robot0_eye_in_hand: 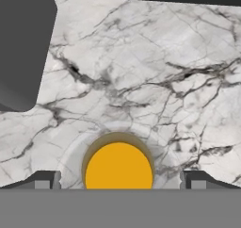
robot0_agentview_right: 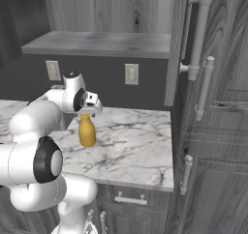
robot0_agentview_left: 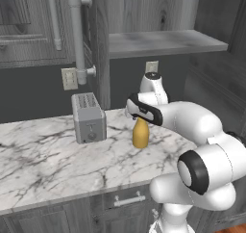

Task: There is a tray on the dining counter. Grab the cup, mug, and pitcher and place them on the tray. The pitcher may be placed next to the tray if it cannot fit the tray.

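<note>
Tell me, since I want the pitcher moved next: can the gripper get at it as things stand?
Probably yes. The gripper hangs open right above the pitcher, one finger on each side of its mouth. The toaster stands well apart on the counter, so nothing seems to block a straight descent.

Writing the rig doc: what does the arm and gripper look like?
Glossy white rounded arm links, with black rings at the round joint caps. The hand is white with a black band. The gripper has two small dark grey finger tips. No cables or markings visible.
</note>
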Tool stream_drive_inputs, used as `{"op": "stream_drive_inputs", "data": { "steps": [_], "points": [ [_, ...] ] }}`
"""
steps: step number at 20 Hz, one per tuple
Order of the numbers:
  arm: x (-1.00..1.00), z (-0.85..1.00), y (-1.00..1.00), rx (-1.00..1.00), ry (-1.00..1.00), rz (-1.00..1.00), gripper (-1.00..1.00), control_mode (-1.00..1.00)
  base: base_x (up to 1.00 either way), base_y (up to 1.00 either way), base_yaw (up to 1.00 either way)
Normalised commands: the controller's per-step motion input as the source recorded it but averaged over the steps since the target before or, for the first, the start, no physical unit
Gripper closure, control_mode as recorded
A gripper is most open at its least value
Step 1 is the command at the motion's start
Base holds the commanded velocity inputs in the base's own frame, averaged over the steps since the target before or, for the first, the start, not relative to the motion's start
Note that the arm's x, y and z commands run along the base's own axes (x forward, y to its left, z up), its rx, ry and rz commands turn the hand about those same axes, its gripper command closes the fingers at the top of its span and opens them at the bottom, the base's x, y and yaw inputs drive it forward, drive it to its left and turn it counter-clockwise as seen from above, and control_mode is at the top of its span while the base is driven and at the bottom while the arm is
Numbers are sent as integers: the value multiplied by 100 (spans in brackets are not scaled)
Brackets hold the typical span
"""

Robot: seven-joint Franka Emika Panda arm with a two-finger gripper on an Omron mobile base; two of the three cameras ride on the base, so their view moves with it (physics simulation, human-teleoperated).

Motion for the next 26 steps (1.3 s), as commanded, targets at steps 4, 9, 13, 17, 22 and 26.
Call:
{"op": "stream_drive_inputs", "data": {
  "steps": [4,9,13,17,22,26],
  "points": [
    [0,-4,0,0,0,0,-100,-100,0,0,0],
    [0,0,0,0,0,0,-100,-100,0,0,0],
    [0,0,0,0,0,0,-100,-100,0,0,0],
    [0,0,0,-1,0,0,-100,-100,0,0,0],
    [0,0,0,-1,0,0,100,-100,0,0,0],
    [0,0,0,0,0,0,100,-100,0,0,0]
  ]
}}
